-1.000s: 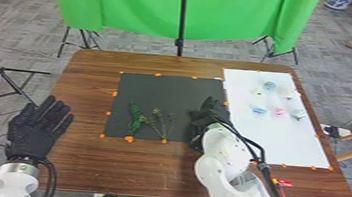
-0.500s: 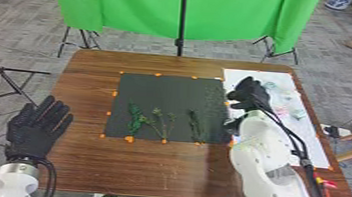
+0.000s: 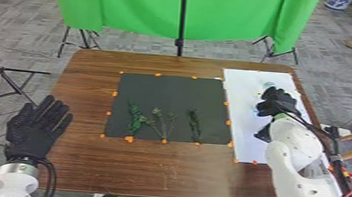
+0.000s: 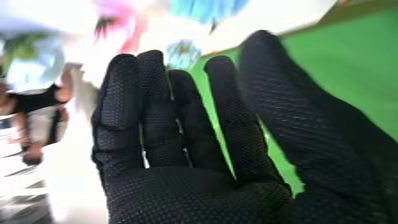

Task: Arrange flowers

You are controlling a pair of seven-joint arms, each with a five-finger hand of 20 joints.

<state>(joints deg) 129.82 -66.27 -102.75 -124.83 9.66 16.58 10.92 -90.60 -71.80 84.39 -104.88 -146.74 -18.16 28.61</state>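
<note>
Brown counter [image 3: 150, 170], white sheet [image 3: 251, 151], right hand [image 3: 282, 105] open above it

The counter spans the scene, a green cloth [image 3: 174, 11] hanging beyond its far edge. The white sheet covers much of the right side; a dark mat [image 3: 168, 96] lies just left of it. The left hand [image 3: 32, 134] is at the near left, fingers straight and slightly apart. In the right wrist view, the right hand [image 4: 182, 192] has straight fingers, the thumb apart from them. Three green stems [image 3: 135, 118] lie in a row on the mat's near half. Smallest are the flowers on the sheet: a pink flower [image 4: 133, 25] and pale blue flowers [image 4: 209, 7], beyond the fingertips.
</note>
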